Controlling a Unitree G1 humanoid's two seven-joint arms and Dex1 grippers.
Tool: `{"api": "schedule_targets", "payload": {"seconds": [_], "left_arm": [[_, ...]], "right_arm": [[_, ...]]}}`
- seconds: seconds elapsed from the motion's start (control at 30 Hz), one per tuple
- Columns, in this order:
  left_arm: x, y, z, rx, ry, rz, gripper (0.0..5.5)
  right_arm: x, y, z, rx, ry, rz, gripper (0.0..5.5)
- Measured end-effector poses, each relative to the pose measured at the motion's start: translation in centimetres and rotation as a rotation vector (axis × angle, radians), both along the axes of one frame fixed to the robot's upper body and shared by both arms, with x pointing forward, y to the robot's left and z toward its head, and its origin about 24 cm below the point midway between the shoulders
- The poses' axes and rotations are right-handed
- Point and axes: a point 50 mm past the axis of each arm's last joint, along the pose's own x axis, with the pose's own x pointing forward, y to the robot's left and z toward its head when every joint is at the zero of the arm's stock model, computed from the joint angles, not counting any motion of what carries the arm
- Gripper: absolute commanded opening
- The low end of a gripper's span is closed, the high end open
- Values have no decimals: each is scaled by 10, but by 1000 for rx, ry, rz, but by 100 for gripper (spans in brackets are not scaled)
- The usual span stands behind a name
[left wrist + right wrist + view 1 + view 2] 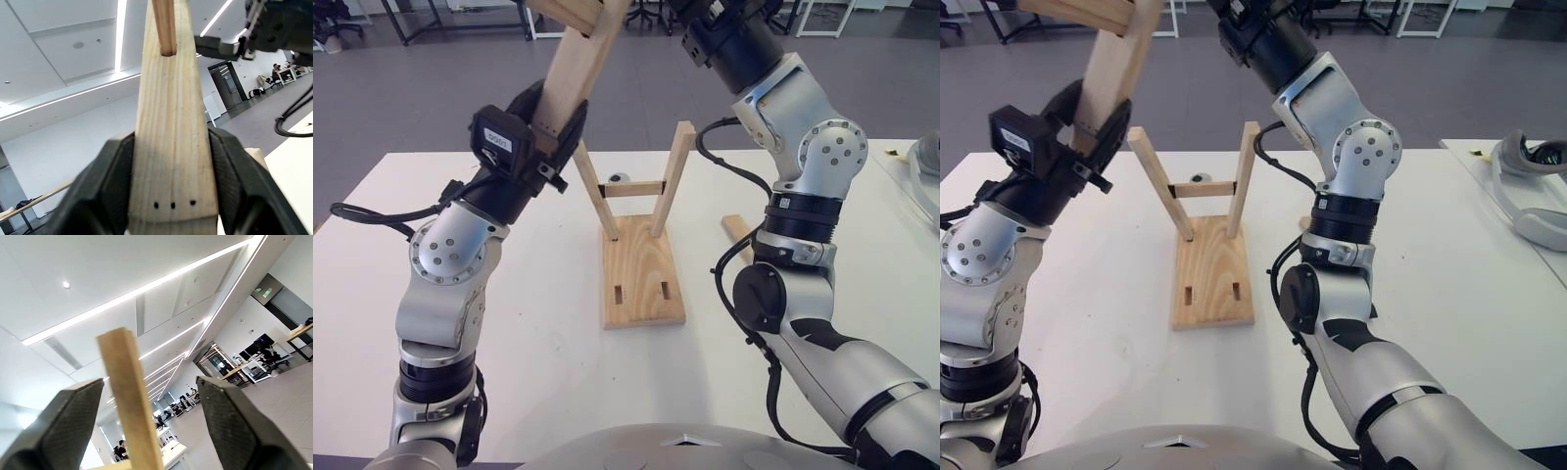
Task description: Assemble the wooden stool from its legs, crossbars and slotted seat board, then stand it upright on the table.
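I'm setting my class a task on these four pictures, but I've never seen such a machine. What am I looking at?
This is a humanoid robot with two arms, each ending in a two-fingered tool. The two wide pictures come from cameras in its head, looking down over the arms; the other two come from its wrists. On the white table lies a seat board, with two legs and a crossbar standing in its far slots; the two near slots are empty. A loose piece of wood lies beside the right arm. The left tool grips a raised leg with a bar pushed into its slot. The right tool, raised high, is open, with a wooden strip between its fingers.
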Motion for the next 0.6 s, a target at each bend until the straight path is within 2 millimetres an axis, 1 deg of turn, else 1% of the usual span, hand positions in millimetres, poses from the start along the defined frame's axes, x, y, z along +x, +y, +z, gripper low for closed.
{"api": "schedule_targets", "payload": {"seconds": [0.1,0.2,0.23,0.4,0.47,0.5,0.6], "left_arm": [[-1,-1,0,-4,0,-14,204],[-3,-4,-2,3,8,-29,204],[-4,-5,-4,5,14,-32,204],[-5,-4,-7,8,25,-30,204],[-5,-3,-9,18,31,-26,204],[-5,-2,-10,23,30,-22,204],[-7,-2,-9,47,10,-22,204]], "right_arm": [[-9,4,5,-6,-44,32,352],[-9,6,5,-18,-38,25,301],[-7,5,4,-15,-26,20,275],[-2,-3,4,-25,4,-35,189],[-2,-5,4,-32,17,-52,139],[-1,-6,4,-38,21,-57,125],[0,-11,4,-75,29,-83,110]]}}
